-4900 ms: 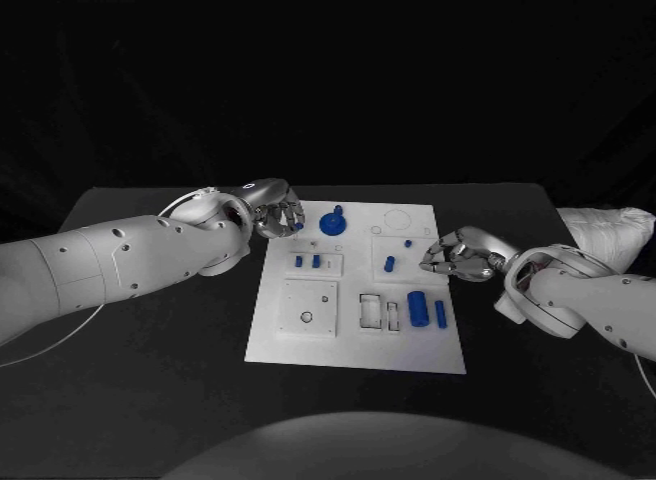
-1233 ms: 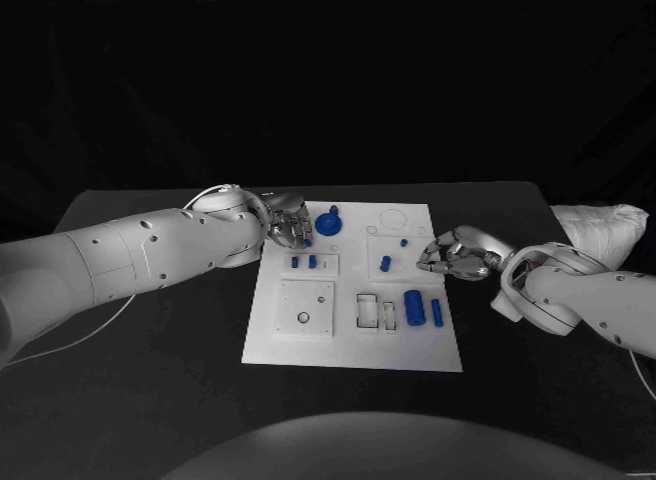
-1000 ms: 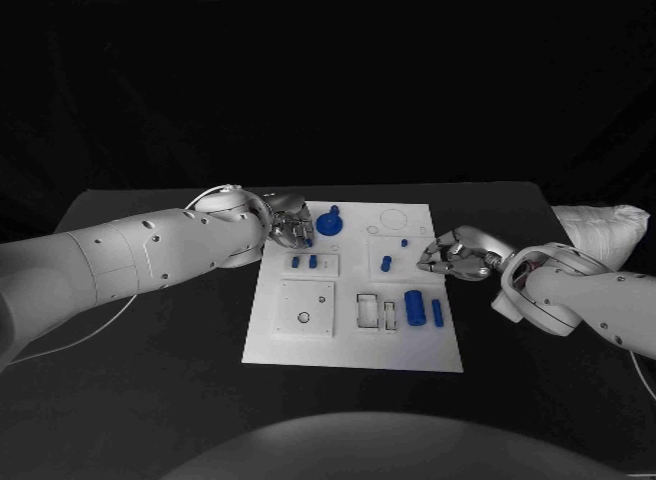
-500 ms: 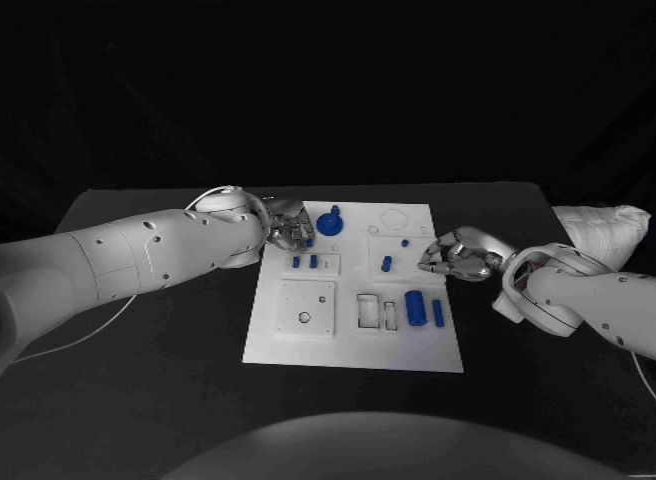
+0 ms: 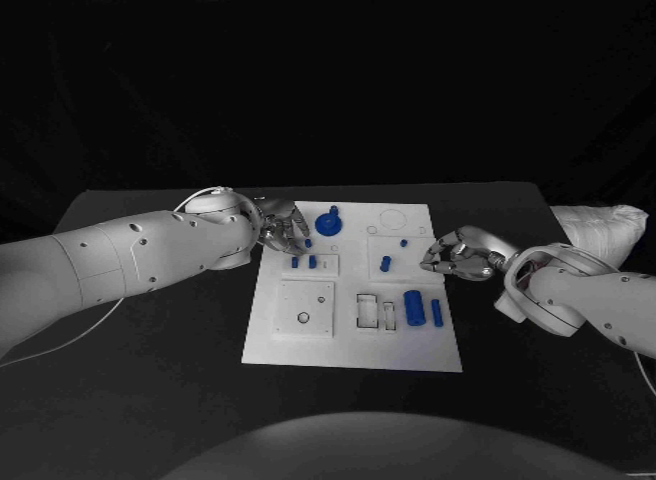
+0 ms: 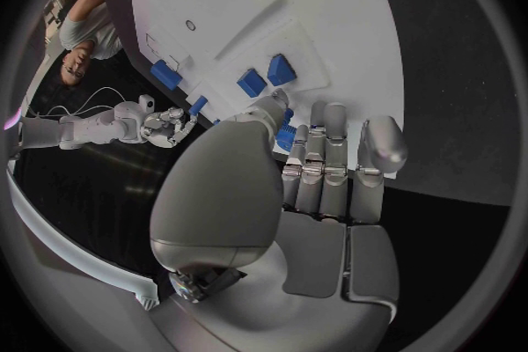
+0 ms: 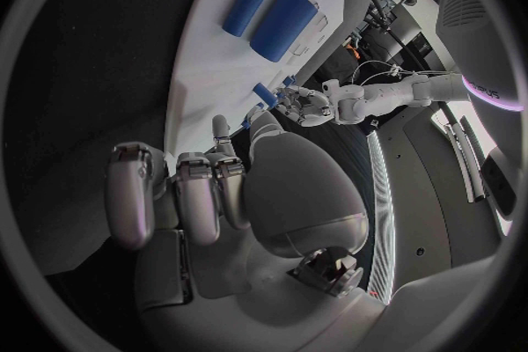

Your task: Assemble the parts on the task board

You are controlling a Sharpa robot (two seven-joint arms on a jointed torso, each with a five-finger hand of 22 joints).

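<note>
**On the desk: both robot hands at the board edges**

Centre of the black desk (image 5: pixel 155 370): white board (image 5: pixel 350 345), long side running away from the robot.

Parts on the board, head view:
- knob-shaped blue part (image 5: pixel 330 221) at the far left corner
- two small blue blocks (image 5: pixel 304 262) side by side, just nearer than the knob
- small blue peg (image 5: pixel 386 264) mid-board, with a tinier blue piece (image 5: pixel 405 242) beyond it
- thick blue cylinder (image 5: pixel 415 307) and thin blue bar (image 5: pixel 438 313) lying parallel near the right edge, toward the near end
- pale square plate (image 5: pixel 308 305) with a small hole, near left; clear rectangular pieces (image 5: pixel 373 310) between it and the cylinder

Left robot hand (image 5: pixel 284 229): over the far left edge of the board, just beside the knob. Left wrist view shows its fingers (image 6: pixel 326 160) curled in, side by side, with a small blue piece (image 6: pixel 286 137) showing between thumb and fingers. Whether it is pinched or merely lies behind them, I cannot tell.

Right robot hand (image 5: pixel 459 256): just off the right edge of the board, level with the peg. Right wrist view shows its fingers (image 7: pixel 181 189) curled in with nothing between them; clenched, apart from every part.

White bundle (image 5: pixel 605 228) lies at the far right of the desk.
</note>
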